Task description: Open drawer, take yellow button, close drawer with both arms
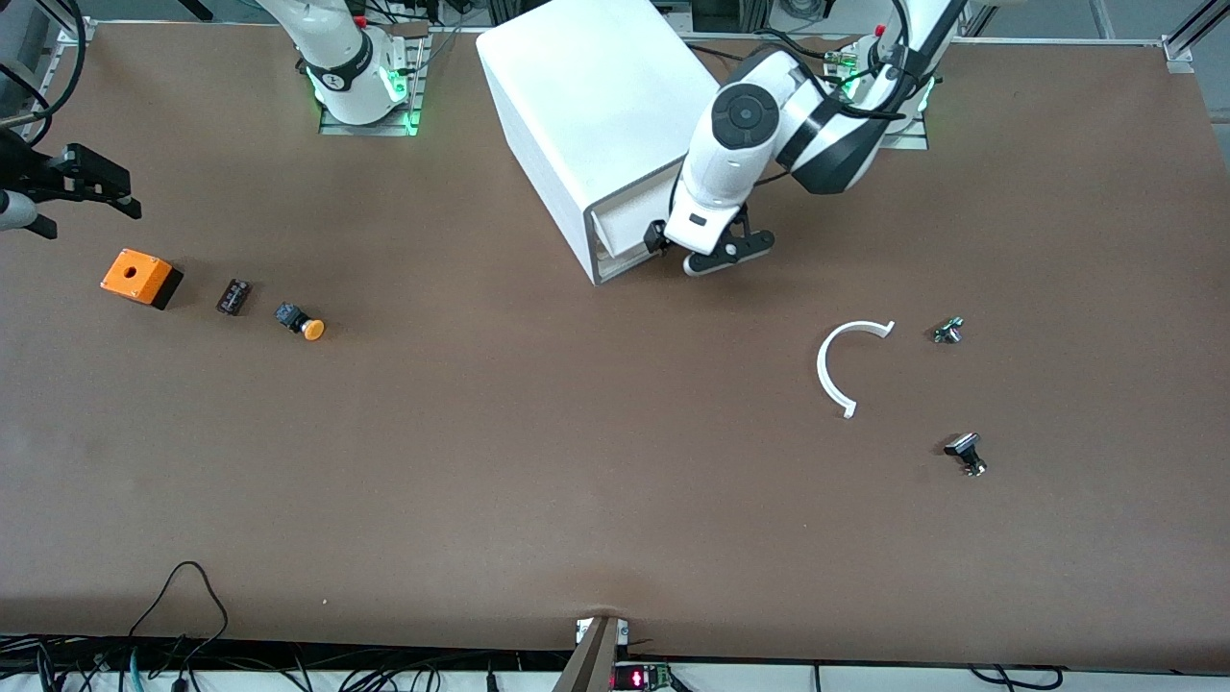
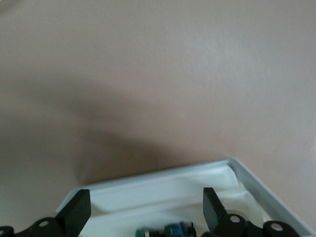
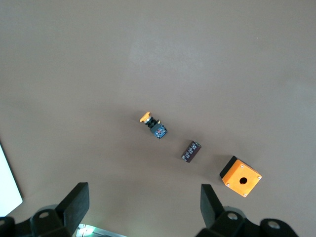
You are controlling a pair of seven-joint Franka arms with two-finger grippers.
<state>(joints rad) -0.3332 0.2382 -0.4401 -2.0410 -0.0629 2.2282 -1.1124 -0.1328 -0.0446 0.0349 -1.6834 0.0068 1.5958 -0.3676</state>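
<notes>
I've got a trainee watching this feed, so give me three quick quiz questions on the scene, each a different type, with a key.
1. True or false: the button lies inside the drawer.
2. Multiple choice: the left gripper is at A) the orange box, B) the drawer front, C) the white curved piece.
3. Fill in: the black block lies between the button and the ____.

Key
1. False: it lies on the table, toward the right arm's end.
2. B, jaws open.
3. Orange box. The right gripper hangs open beside it.

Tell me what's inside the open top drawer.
Left wrist view shows the drawer holding a small blue-and-green part; the left gripper, open above it, hides the rest.
</notes>
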